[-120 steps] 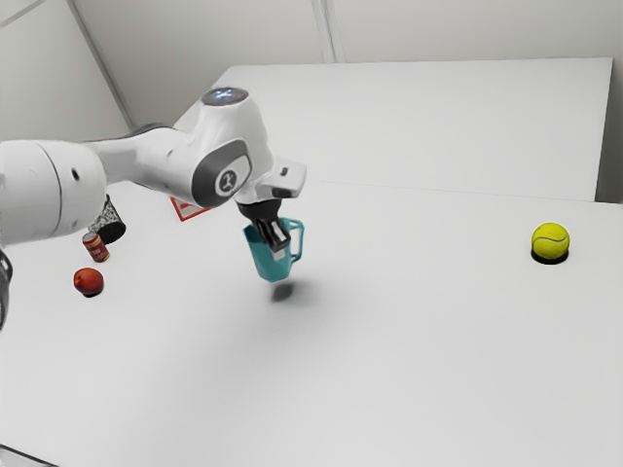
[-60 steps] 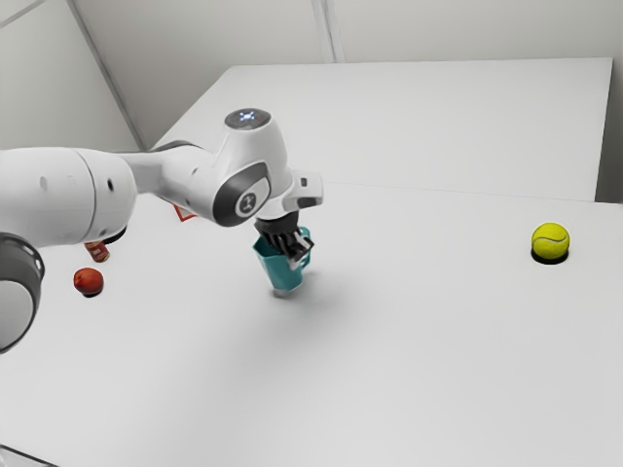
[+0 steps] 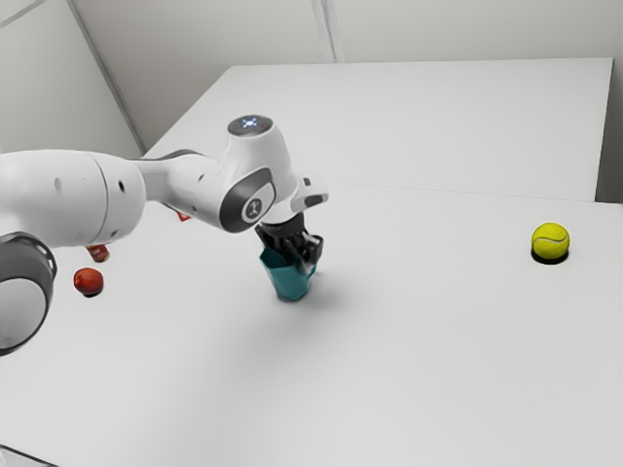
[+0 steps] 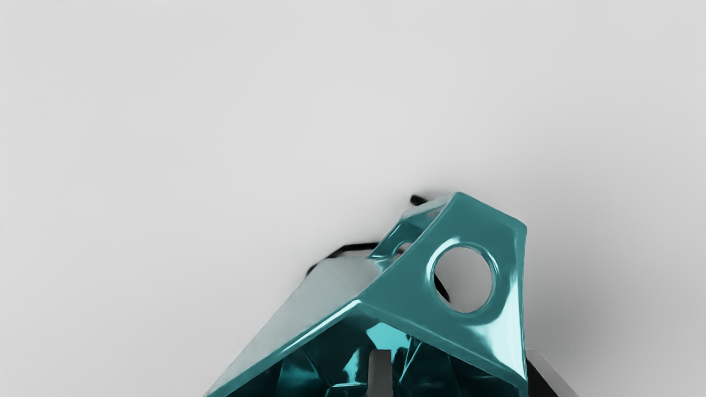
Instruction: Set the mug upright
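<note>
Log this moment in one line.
mug: upright or nearly, base apparently on table | gripper: open, one finger inside mug, one outside

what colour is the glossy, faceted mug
The mug is teal, clearest in the wrist view.

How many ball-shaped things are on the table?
2: the tennis ball toward the exterior view's right, the red fruit toward its left. The arm may hide others.

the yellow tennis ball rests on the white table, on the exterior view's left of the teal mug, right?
Not the left: the exterior view shows the yellow tennis ball on its right of the teal mug. The ball does rest on the white table.
</note>
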Action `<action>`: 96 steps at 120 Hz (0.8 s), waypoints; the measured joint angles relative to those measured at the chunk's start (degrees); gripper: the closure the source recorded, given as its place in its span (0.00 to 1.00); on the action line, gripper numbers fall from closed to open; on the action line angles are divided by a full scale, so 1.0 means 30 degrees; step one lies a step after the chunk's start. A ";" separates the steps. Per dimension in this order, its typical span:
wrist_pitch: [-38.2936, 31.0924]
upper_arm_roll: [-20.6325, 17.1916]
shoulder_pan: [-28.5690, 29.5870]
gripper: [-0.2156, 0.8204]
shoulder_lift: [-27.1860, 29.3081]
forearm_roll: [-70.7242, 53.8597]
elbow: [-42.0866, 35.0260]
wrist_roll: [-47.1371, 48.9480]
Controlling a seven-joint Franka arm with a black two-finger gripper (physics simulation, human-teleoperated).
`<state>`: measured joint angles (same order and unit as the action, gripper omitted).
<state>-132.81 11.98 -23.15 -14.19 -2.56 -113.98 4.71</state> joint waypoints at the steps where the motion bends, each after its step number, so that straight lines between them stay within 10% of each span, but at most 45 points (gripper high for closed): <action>1: -0.0006 0.0007 0.0000 0.57 0.0017 0.0002 0.0007 0.0027; 35: 0.0843 -0.0745 0.0690 0.30 0.2308 -0.0002 0.0272 0.0507; 49: 0.3102 -0.3033 0.2968 0.26 0.3313 0.0006 0.2385 0.0235; 71: 0.7899 -0.3511 0.4221 0.23 0.2146 0.0297 0.8032 -0.0846; 96: 1.0842 -0.3610 0.5472 0.22 0.2730 0.1469 0.8935 -0.2234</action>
<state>-100.29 1.15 -6.74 -6.00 1.84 -87.18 -1.99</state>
